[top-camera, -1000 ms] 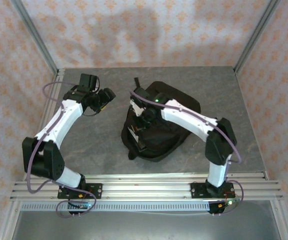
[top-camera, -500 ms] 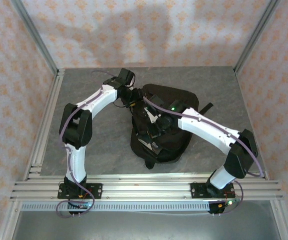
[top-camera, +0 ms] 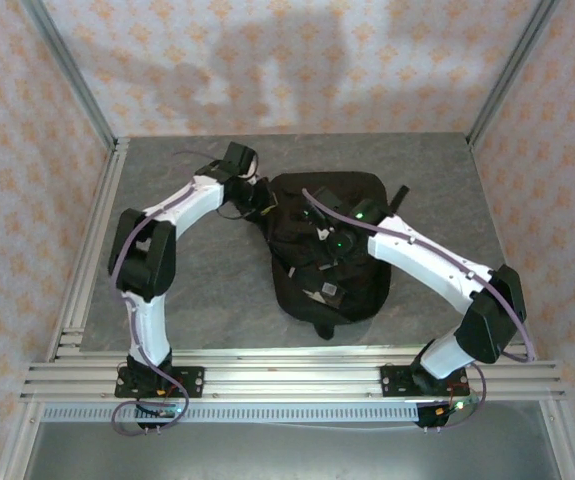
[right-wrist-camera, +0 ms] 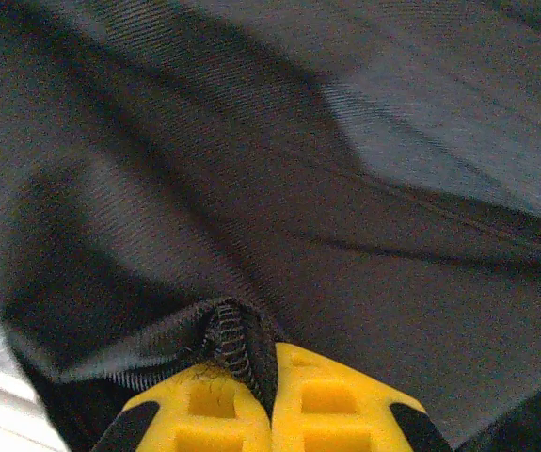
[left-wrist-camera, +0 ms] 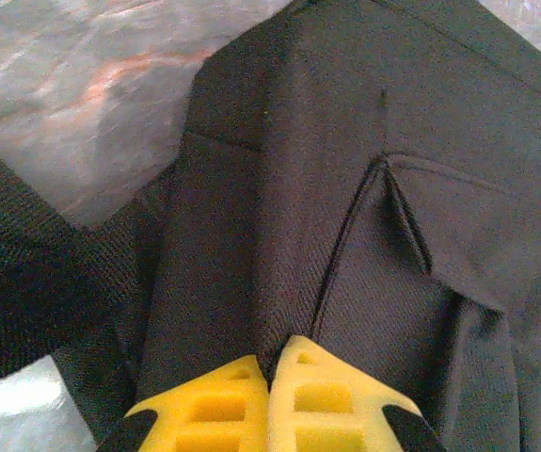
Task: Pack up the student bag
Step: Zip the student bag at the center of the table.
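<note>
Grey worktop [top-camera: 197, 290] carries the student bag [top-camera: 302, 300], lying flat about mid-worktop, a bit right of centre. Widest bare room is left of the bag; a narrower band lies right of it and a strip behind it up to the far edge. Bag's near end sits close to the front rail [top-camera: 287, 375]. Left arm [top-camera: 167, 215] reaches the bag's far-left edge, left jaws pressed together on a fold of its fabric. Right arm [top-camera: 437, 270] crosses over the bag's right side, right jaws closed, pinching a stitched edge of the bag near its middle
</note>
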Available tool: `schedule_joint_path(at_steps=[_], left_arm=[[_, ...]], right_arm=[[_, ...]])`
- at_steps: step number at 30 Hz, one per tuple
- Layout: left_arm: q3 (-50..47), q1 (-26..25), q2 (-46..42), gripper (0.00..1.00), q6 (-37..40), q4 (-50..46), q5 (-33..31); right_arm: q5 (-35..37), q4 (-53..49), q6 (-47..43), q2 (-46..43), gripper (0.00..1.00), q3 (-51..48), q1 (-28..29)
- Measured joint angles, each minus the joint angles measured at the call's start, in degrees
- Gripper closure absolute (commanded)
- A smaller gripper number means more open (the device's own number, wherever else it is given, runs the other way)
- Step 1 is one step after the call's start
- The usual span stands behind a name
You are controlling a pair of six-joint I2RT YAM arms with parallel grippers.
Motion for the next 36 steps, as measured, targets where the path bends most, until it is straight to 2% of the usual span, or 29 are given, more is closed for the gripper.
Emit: schedule_joint_path(at_steps=[7, 8, 11, 12, 14, 18, 22, 27, 32, 36], left_arm=[[-17.3, 1.7, -16.8, 1.0, -9.6, 5.4, -2.8], [-19.8, 1.7, -18.8, 1.0, -11.5, 6.4, -3.2], [-27.2, 1.3, -24.5, 1.0, -17.7, 10.0, -5.1], [-29.1, 1.1, -25.8, 1.0, -19.6, 11.1, -6.1], [-32.1, 0.7, -27.7, 1.0, -23.3, 13.0, -8.2], [-33.7, -0.7, -29.2, 1.0, -28.3, 15.0, -10.9], [-33.7, -1.1, -29.5, 1.0, -30.1, 15.0, -11.7], [-33.2, -1.3, -29.6, 1.0, -30.3, 14.4, -12.2], [-33.2, -1.3, -30.2, 1.0, -30.3, 13.7, -12.2], [-33.2, -1.3, -30.2, 1.0, -30.3, 13.2, -12.2]], right_arm=[[12.5, -0.3, 2.1, 1.4, 1.0, 0.2, -1.0], [13.8, -0.1, 2.4, 1.5, 0.96, 0.2, -1.2], [15.3, 0.3, 2.9, 1.4, 0.61, 0.4, -2.0], [14.3, 0.2, 2.9, 1.0, 0.52, 0.4, -2.4], [8.9, 0.8, 2.4, -0.7, 0.46, -0.2, -3.2], [-4.8, 3.3, 2.1, -6.6, 0.45, -1.7, -2.6], [-11.1, 8.2, -1.3, -12.1, 0.44, -2.8, 0.2], [-12.8, 17.3, -12.2, -12.8, 0.36, -5.8, 3.4], [-11.3, 25.3, -24.9, -6.6, 0.28, -6.7, 4.8], [-10.9, 30.4, -31.5, -1.9, 0.27, -6.7, 5.4]])
